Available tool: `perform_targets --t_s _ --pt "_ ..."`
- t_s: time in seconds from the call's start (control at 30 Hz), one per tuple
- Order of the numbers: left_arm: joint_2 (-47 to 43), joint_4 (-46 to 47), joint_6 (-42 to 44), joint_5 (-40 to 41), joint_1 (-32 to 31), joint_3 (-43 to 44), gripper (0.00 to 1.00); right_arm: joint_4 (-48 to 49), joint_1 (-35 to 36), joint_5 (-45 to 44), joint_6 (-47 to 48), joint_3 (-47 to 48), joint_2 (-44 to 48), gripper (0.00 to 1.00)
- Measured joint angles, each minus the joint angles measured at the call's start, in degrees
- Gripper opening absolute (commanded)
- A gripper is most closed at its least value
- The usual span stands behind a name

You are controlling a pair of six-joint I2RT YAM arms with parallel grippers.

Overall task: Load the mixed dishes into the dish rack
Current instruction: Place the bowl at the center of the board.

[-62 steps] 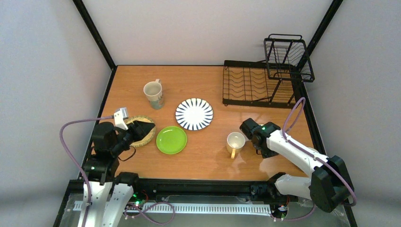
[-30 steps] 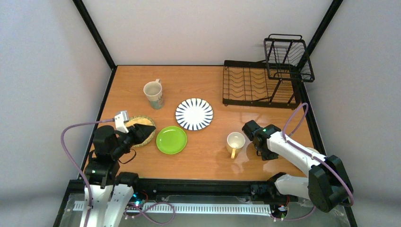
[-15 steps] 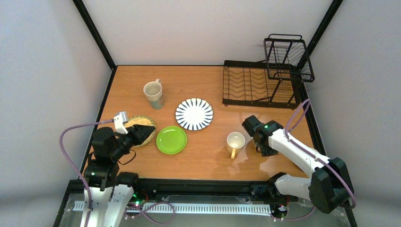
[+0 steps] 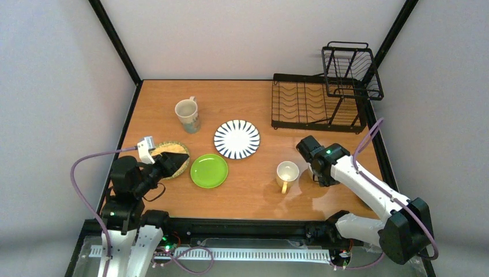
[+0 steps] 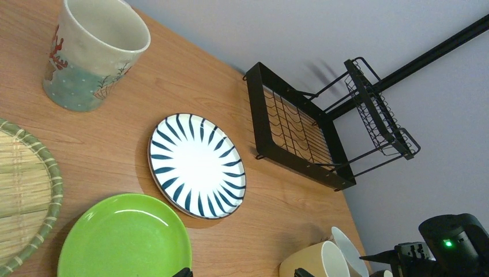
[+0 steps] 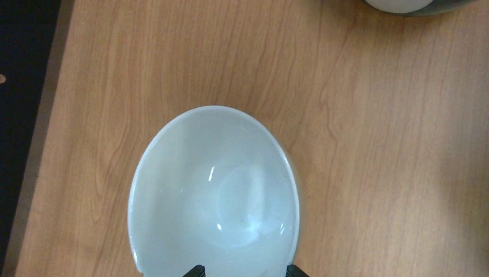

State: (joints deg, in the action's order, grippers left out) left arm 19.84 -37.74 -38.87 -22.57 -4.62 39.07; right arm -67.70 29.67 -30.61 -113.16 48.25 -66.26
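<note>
My right gripper hangs open over a small white bowl, its fingertips apart above the bowl's near rim. The arm hides that bowl in the top view; the left wrist view shows it beside the cream mug. My left gripper is open and empty at the right edge of the bamboo plate. The lime-green plate, the striped plate and a patterned mug lie on the table. The black dish rack stands far right, holding nothing.
The rack's taller wire basket rises at the back right corner. Another pale object's edge shows at the top of the right wrist view. Black frame posts and grey walls bound the wooden table.
My right gripper has opened wider and drawn slightly back and right, away from the cream mug. The left arm has sunk a little toward the near edge.
</note>
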Motion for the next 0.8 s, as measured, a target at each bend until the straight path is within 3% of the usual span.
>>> perform_targets --t_s 0.53,0.8 --pt "-1.5 -1.3 -0.9 -0.5 0.0 0.9 0.99 -0.6 2.1 0.9 0.0 -2.3 2.8 0.80" --pt "1.2 -0.7 -1.4 -0.4 0.0 0.9 0.99 -0.9 2.8 -2.6 9.9 10.8 -4.3 0.80"
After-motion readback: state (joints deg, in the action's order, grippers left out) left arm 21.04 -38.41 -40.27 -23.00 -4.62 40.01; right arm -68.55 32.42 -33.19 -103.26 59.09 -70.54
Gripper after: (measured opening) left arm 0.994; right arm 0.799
